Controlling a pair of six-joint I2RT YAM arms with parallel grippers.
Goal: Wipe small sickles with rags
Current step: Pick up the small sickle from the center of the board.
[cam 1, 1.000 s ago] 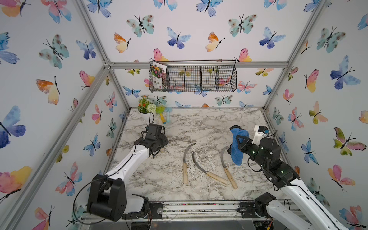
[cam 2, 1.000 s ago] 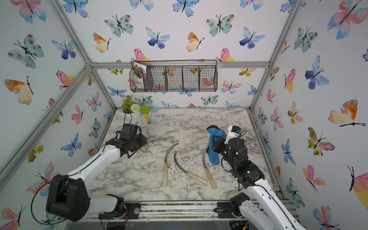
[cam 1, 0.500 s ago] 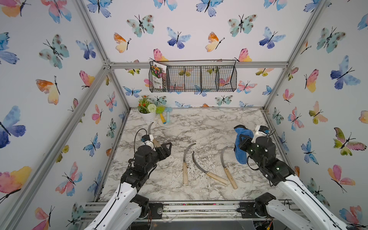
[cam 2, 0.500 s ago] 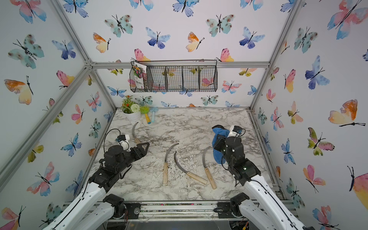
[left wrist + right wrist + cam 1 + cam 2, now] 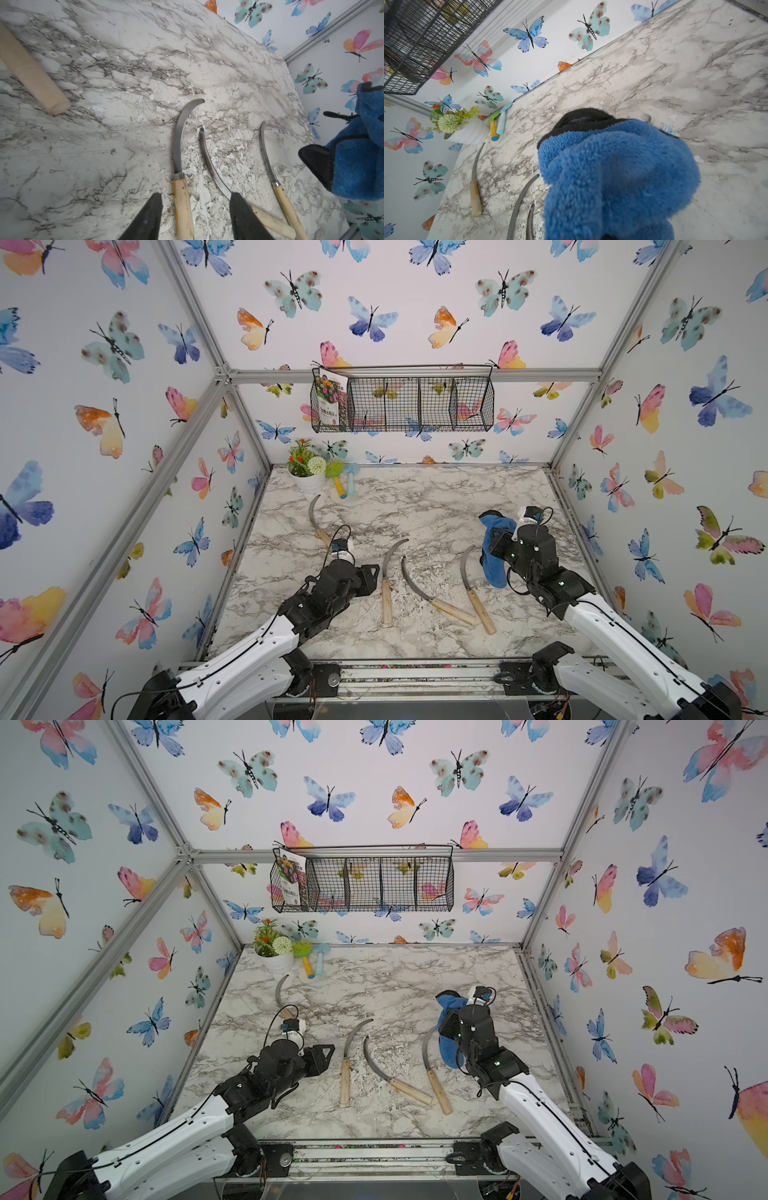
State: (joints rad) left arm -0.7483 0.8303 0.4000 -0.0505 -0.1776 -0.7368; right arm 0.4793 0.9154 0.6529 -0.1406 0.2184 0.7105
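Observation:
Three small sickles lie side by side near the table's front in both top views: left (image 5: 387, 585), middle (image 5: 419, 589) and right (image 5: 467, 576). A fourth sickle (image 5: 314, 514) lies at the back left. My left gripper (image 5: 371, 573) is open and low beside the left sickle. In the left wrist view its fingers (image 5: 151, 216) stand either side of that sickle's wooden handle (image 5: 182, 205) without touching it. My right gripper (image 5: 494, 543) is shut on the blue rag (image 5: 494, 570), which hangs just right of the right sickle. The rag (image 5: 612, 176) hides the right jaws.
A white flower pot (image 5: 309, 483) stands in the back left corner, with yellow- and blue-handled toy tools (image 5: 345, 487) beside it. A black wire basket (image 5: 415, 404) hangs on the back wall. Metal frame posts and papered walls close in the table's sides.
My left arm has pulled back from the back left, leaving the fourth sickle lying there. It has swung to the front sickles with jaws opened. The right arm with the rag shifted slightly.

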